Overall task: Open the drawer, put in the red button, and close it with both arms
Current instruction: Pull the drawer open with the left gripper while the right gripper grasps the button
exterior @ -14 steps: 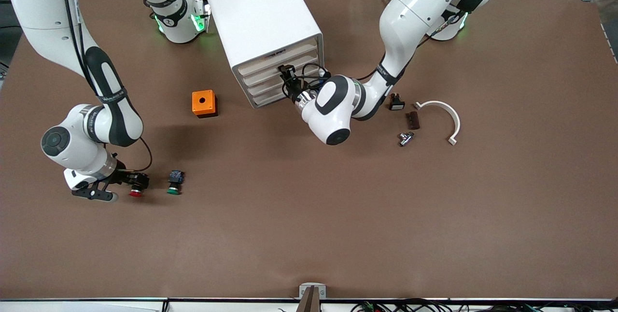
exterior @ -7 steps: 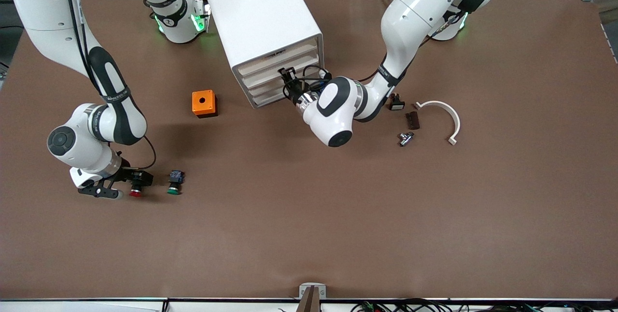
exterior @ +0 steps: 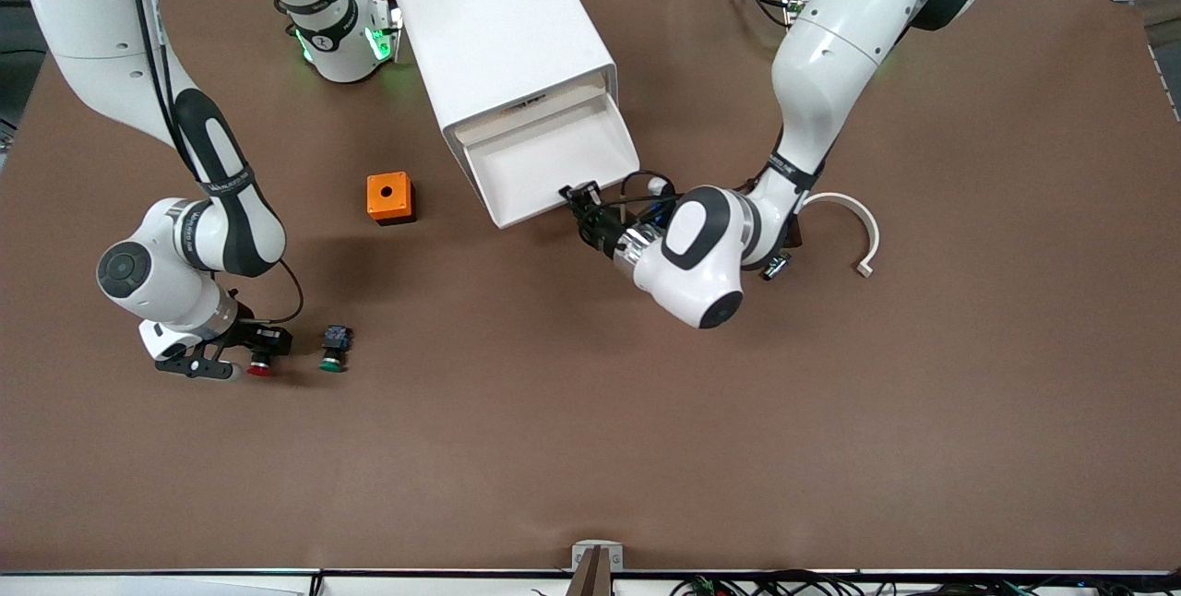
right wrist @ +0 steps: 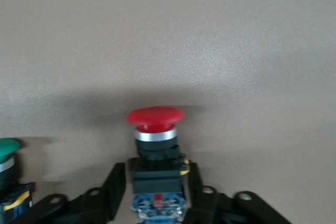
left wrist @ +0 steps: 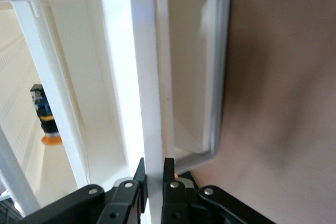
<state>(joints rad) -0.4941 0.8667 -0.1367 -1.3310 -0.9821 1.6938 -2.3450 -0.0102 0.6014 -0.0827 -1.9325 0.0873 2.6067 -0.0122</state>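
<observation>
Left arm reaching in from its base, elbow bent low over the table, left gripper (exterior: 579, 199) clamped tight, fingers (left wrist: 137, 182) pinched together. Right arm folded down at its own end, right gripper (exterior: 251, 347) low at the tabletop, fingers (right wrist: 116, 179) still partly open.

No text, label, brand, number or sign can be read with certainty; the black bands on the right arm (exterior: 224, 181) and the left arm (exterior: 792, 167) carry small white lettering, too tiny to make out.
</observation>
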